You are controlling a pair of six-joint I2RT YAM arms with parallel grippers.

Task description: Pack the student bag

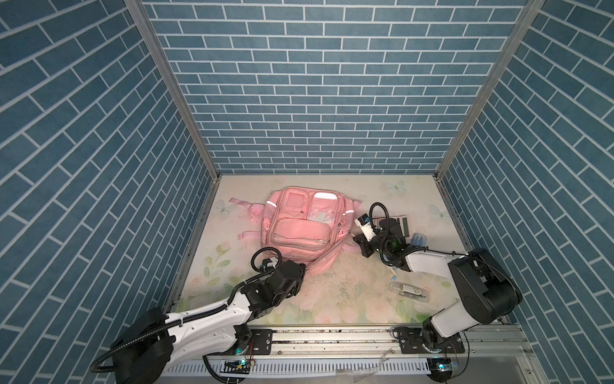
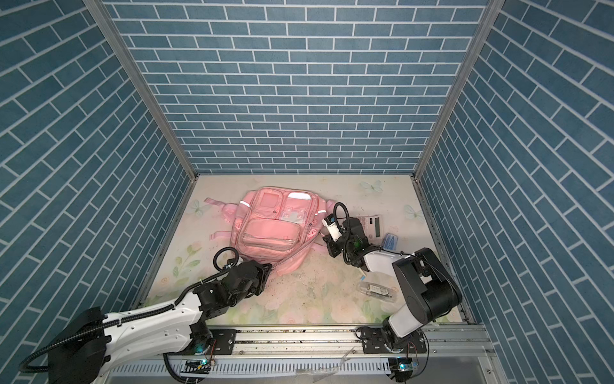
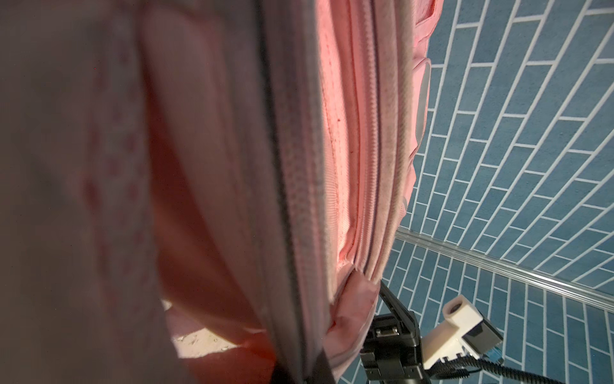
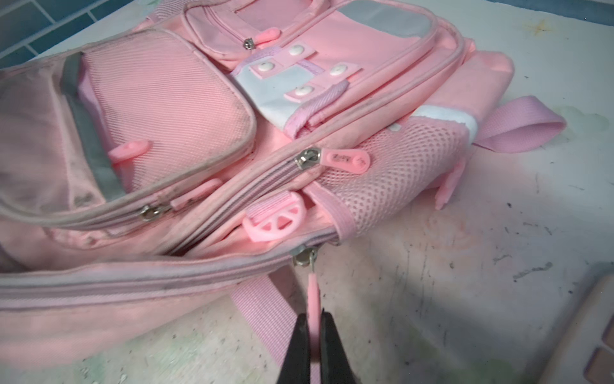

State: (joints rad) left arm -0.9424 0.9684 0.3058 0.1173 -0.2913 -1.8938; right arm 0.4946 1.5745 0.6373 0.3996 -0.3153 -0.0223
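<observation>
Nearest you, at the lower centre-left of a top view, your left gripper (image 1: 302, 267) was clenched on the near edge of the student bag (image 1: 299, 232), beside the main zipper track. That was likely to anchor the soft fabric so it would not drag. A clear pencil case (image 1: 410, 292) lay loose at the lower right, well apart from the bag and not yet packed. The bag itself lay flat, pockets up, at the middle of the frame. At its right side your right gripper (image 4: 314, 320) was pinched tight on the pink zipper pull (image 4: 313, 289), probably to run the slider along the main compartment. Farther right sat a calculator (image 2: 370, 224) and a small blue case (image 1: 419, 239).
</observation>
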